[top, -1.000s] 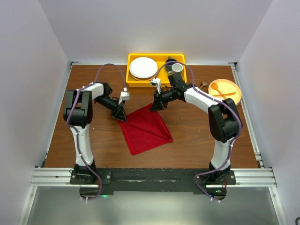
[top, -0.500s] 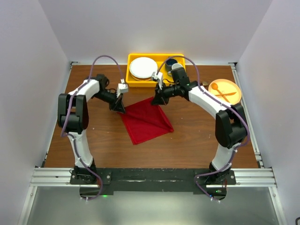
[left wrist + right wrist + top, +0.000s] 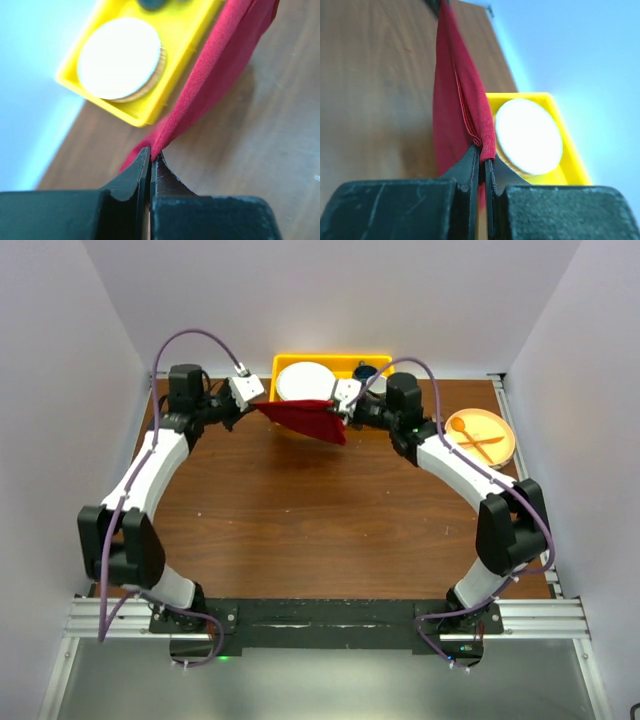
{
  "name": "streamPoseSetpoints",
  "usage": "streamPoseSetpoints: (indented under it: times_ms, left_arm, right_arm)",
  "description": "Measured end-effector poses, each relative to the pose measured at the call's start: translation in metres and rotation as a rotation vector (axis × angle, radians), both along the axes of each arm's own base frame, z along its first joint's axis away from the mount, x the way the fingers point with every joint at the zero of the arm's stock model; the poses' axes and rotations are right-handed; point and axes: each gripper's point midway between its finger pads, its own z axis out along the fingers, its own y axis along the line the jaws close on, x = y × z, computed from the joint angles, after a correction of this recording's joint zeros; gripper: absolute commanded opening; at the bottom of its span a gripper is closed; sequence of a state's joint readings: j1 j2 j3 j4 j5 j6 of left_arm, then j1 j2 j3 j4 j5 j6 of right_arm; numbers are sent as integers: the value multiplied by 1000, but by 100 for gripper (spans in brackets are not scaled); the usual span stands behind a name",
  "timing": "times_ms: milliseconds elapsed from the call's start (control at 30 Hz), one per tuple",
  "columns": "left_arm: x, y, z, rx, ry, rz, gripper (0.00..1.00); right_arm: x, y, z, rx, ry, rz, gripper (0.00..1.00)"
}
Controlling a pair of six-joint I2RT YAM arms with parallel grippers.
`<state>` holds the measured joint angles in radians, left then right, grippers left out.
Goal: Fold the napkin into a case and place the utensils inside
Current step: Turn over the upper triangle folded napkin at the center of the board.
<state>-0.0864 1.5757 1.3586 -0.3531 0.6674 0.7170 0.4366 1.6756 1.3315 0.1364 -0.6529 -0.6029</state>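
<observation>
The red napkin [image 3: 305, 418] hangs off the table, stretched between my two grippers just in front of the yellow tray [image 3: 335, 362]. My left gripper [image 3: 258, 407] is shut on its left corner, and my right gripper [image 3: 343, 412] is shut on its right corner. In the left wrist view the cloth [image 3: 215, 70] runs away from the closed tips of my left gripper [image 3: 151, 155]. In the right wrist view a hemmed edge of the napkin [image 3: 455, 100] is pinched by my right gripper [image 3: 482, 150]. The utensils [image 3: 476, 438] lie crossed on an orange plate [image 3: 500, 450] at the right.
The yellow tray [image 3: 145, 117] [image 3: 565, 165] holds a white plate [image 3: 305, 382] [image 3: 120, 57] [image 3: 527, 135] and a dark cup [image 3: 365, 371]. White walls close in the wooden table [image 3: 300, 520] at the back and sides.
Both arms have lifted the napkin off the table and carried it back toward the yellow tray. It lay spread flat before and now hangs taut between the grippers. The left gripper closed.
</observation>
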Motion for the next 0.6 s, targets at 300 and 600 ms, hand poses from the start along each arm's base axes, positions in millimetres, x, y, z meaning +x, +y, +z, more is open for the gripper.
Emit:
streamPoseSetpoints:
  times_ms: [300, 600]
  left_arm:
    - [-56, -5, -77, 197, -109, -15, 0]
    - [-118, 3, -150, 314, 1, -99, 0]
  right_arm:
    - [-31, -5, -84, -132, -273, 129, 0]
    - [-125, 2, -166, -261, -332, 421, 0]
